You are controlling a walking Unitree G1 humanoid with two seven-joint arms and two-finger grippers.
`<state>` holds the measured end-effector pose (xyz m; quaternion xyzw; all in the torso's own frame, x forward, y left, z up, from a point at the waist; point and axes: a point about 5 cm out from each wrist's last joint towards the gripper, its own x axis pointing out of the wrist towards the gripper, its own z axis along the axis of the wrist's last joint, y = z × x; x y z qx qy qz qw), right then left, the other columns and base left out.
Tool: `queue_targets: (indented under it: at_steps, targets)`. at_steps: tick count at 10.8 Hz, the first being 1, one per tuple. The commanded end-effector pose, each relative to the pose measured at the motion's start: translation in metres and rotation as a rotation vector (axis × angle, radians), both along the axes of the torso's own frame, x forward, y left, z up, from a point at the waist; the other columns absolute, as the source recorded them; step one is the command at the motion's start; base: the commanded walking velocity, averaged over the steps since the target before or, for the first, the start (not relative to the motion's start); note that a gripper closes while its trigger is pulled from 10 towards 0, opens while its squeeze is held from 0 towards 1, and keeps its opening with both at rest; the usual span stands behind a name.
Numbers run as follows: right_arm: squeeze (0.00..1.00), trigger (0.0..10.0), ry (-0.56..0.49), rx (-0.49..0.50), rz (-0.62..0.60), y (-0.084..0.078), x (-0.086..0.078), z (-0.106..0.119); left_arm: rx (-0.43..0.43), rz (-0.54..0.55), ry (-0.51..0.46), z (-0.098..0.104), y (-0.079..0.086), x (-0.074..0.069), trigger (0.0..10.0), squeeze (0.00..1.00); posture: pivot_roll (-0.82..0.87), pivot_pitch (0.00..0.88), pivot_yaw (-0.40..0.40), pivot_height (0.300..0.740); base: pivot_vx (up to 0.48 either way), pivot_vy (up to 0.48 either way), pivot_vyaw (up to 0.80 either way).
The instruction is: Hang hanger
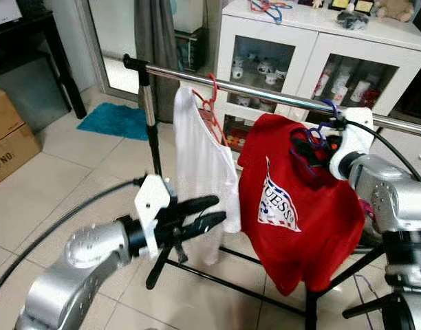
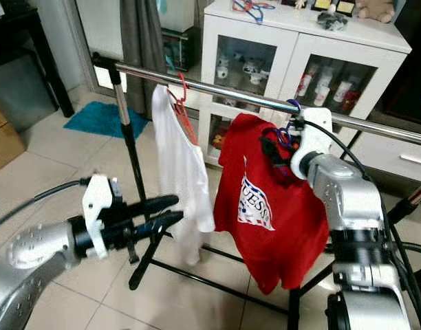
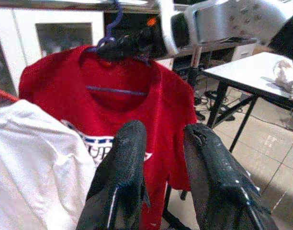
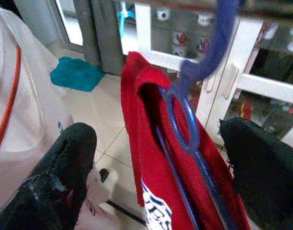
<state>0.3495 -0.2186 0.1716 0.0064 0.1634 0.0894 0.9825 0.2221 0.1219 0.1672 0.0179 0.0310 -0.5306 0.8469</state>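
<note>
My right pincer (image 4: 156,177) stands wide open astride the blue hanger (image 4: 185,120), whose hook is over the rail (image 1: 265,93) with the red shirt (image 1: 293,206) hanging from it, while my left pincer (image 1: 207,213), slightly parted and empty, waits below.

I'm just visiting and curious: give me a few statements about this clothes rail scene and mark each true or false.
1. The red T-shirt hangs on a blue hanger. True.
2. The white garment hangs on a green hanger. False: its hanger is red.
3. The right gripper has its jaws shut on the blue hanger. False: they stand open on either side of it.
4. The left gripper holds nothing. True.
5. The blue hanger's hook is over the metal rail. True.
</note>
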Motion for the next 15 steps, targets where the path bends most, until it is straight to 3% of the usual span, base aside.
queue_targets:
  at_steps: [1, 2, 3, 5, 7, 8, 10, 12, 15]
  targets:
    - [0.00, 10.0, -0.020, 0.023, 0.001, -0.004, 0.004, 0.004, 0.001, -0.032, 0.001, 0.000, -0.002, 0.000, 10.0, 0.00, -0.01, 0.000, -0.054, 0.740, 0.000, 0.000, 0.00]
    - [0.00, 9.2, 0.004, 0.049, 0.008, -0.007, 0.011, -0.001, 0.011, -0.041, -0.004, 0.002, -0.002, 0.002, 10.0, 0.00, -0.01, 0.000, -0.054, 0.740, 0.000, 0.000, 0.00]
    - [0.00, 5.6, 0.000, 0.050, -0.011, -0.013, 0.017, -0.002, 0.014, -0.044, -0.006, 0.002, -0.001, 0.003, 10.0, 0.00, 0.00, 0.000, -0.050, 0.740, 0.000, 0.000, 0.00]
    - [0.00, 3.8, -0.010, 0.047, -0.018, -0.019, 0.024, 0.000, 0.020, -0.046, -0.009, 0.003, 0.000, 0.004, 10.0, 0.00, 0.01, 0.000, -0.053, 0.740, 0.000, 0.000, 0.00]
    - [0.00, 4.8, -0.010, 0.023, 0.053, -0.022, 0.023, 0.005, 0.023, -0.045, -0.010, 0.003, 0.001, 0.003, 10.0, 0.00, 0.01, 0.000, -0.061, 0.740, 0.000, 0.000, 0.00]
    - [0.00, 10.0, -0.016, -0.022, 0.161, -0.029, 0.011, 0.010, 0.025, -0.041, -0.007, 0.003, 0.002, 0.001, 10.0, 0.00, 0.01, 0.000, -0.062, 0.740, 0.000, 0.000, 0.00]
    - [0.00, 10.0, -0.002, -0.098, 0.275, -0.042, -0.008, 0.019, 0.027, -0.052, 0.000, 0.000, 0.000, 0.000, 10.0, 0.00, -0.01, 0.000, -0.053, 0.740, 0.000, 0.000, 0.00]
    - [0.00, 10.0, -0.004, -0.068, 0.225, -0.046, -0.006, 0.018, 0.023, -0.075, 0.002, -0.002, -0.005, 0.002, 10.0, 0.00, -0.03, 0.000, -0.045, 0.740, 0.000, 0.000, 0.00]
    - [0.00, 10.0, 0.014, -0.016, 0.188, -0.033, 0.012, 0.006, 0.025, -0.088, -0.003, -0.002, -0.007, 0.004, 10.0, 0.00, -0.02, 0.000, -0.053, 0.740, 0.000, 0.000, 0.00]
